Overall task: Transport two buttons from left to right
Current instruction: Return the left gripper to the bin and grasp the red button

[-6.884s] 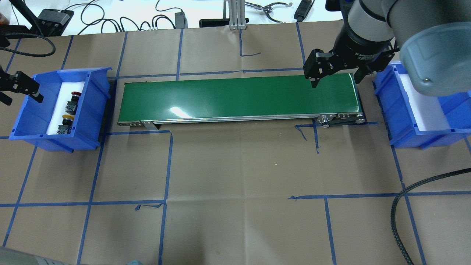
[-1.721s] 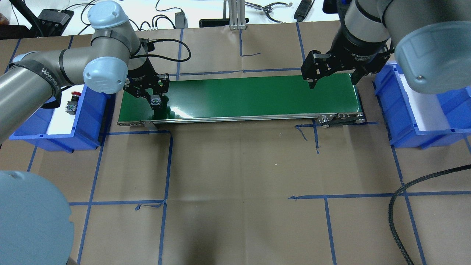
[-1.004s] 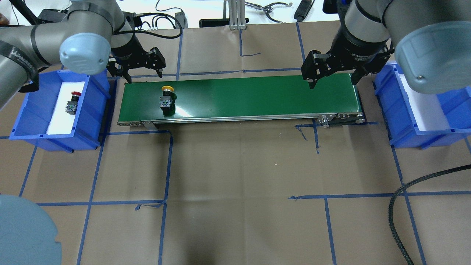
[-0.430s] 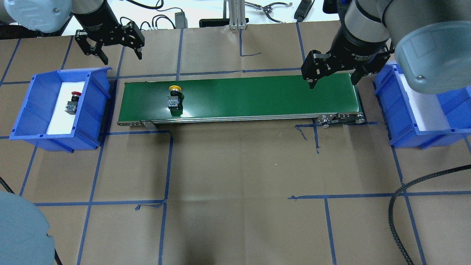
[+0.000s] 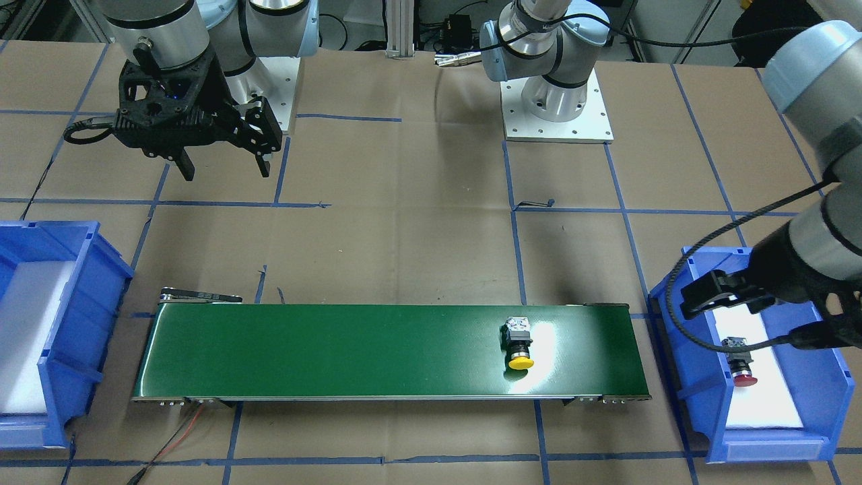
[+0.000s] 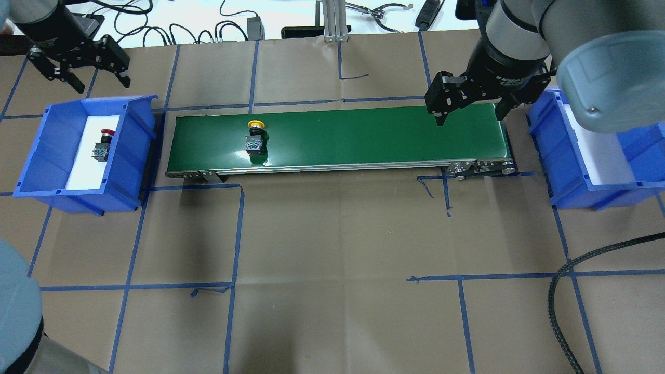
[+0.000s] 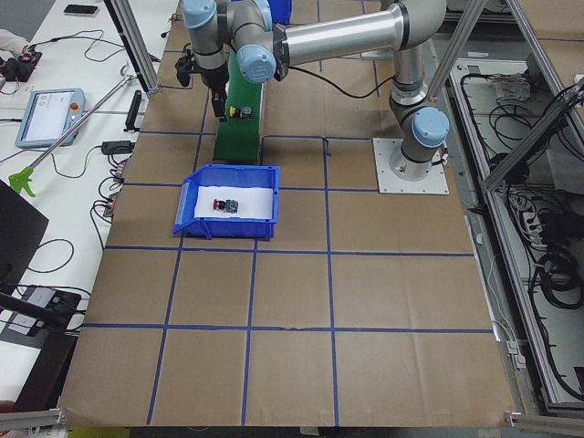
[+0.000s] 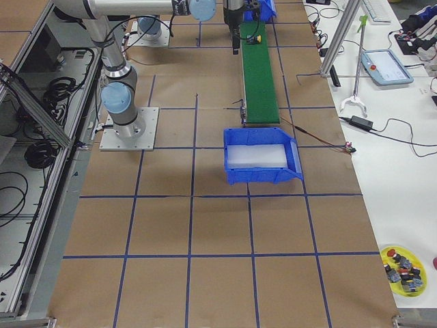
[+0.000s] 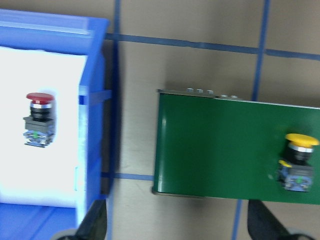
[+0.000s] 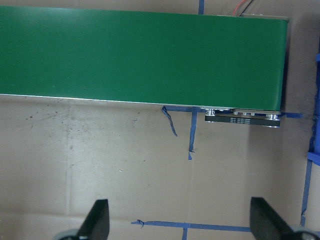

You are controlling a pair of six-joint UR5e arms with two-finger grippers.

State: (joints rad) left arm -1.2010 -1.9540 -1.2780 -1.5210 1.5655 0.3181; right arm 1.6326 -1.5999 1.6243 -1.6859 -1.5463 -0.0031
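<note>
Yellow button (image 6: 255, 137) lying on green belt, red button (image 6: 103, 144) in left bin

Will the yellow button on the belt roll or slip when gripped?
Lying on its side, the yellow button might roll on its round cap, but the squarish block probably stops that. It looks rigid, small, likely light. The domed cap may slip; the block seems safer.
</note>
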